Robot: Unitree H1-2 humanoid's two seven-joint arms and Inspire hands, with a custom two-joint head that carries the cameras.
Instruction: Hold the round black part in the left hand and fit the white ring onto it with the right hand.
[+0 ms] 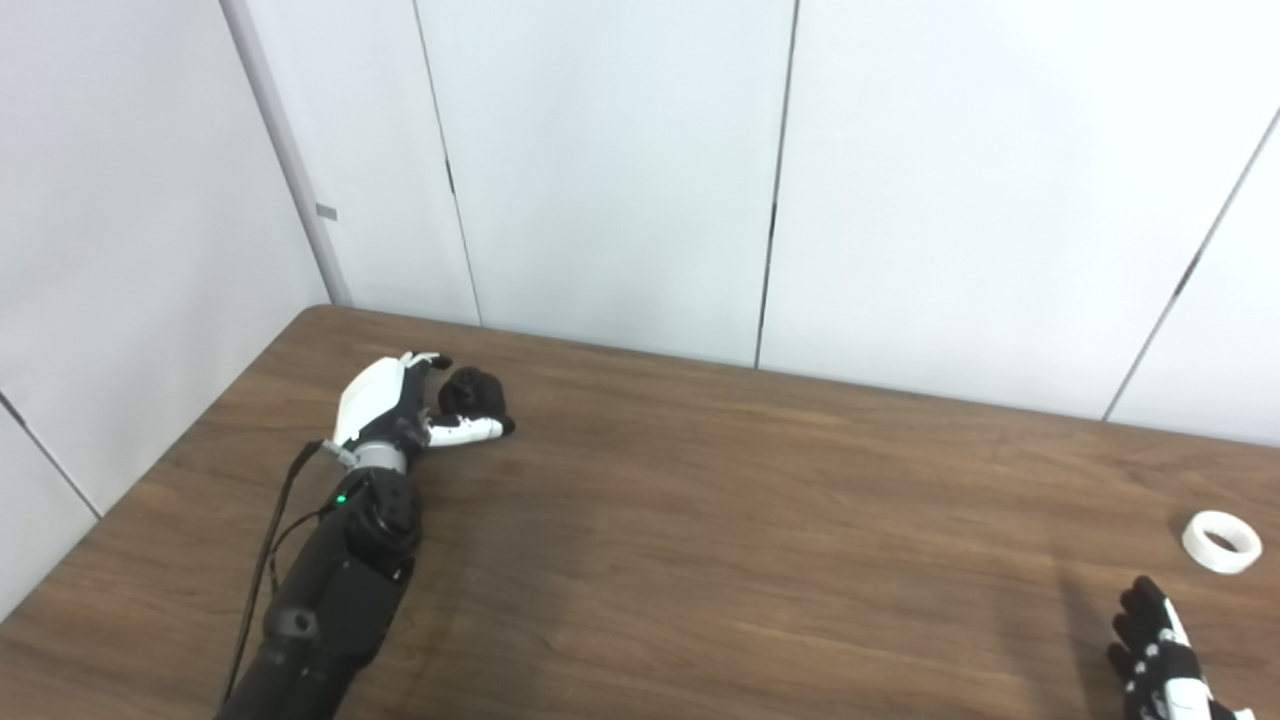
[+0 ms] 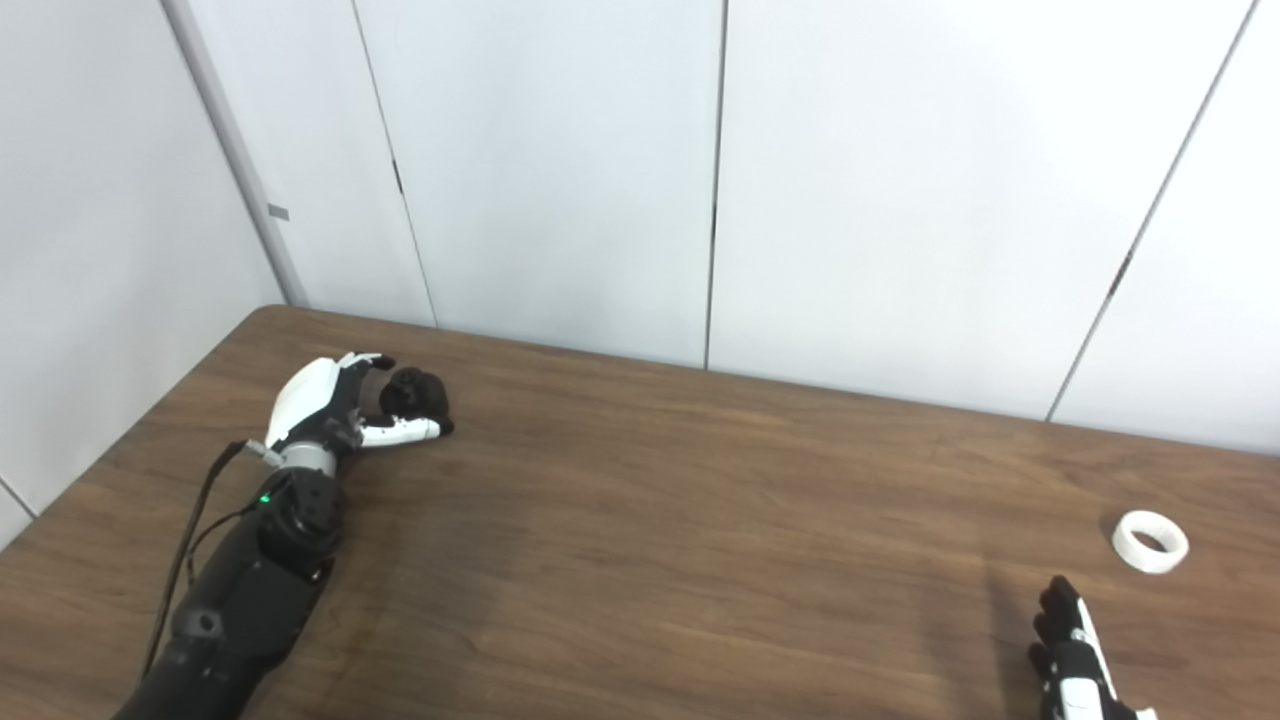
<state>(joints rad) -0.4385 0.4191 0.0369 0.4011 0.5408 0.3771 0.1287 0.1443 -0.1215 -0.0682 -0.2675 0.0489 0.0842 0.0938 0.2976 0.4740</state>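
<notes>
Left eye view: your left hand (image 1: 385,405) has its fingers open round the round black part (image 1: 470,392), far-left on the worktop (image 1: 700,520). Right eye view: the white ring (image 2: 1150,541) lies flat just beyond your right hand (image 2: 1075,655); its fingers are open.

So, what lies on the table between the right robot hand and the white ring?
Nothing: only bare brown table separates the right robot hand from the white ring, seen in both views.
</notes>
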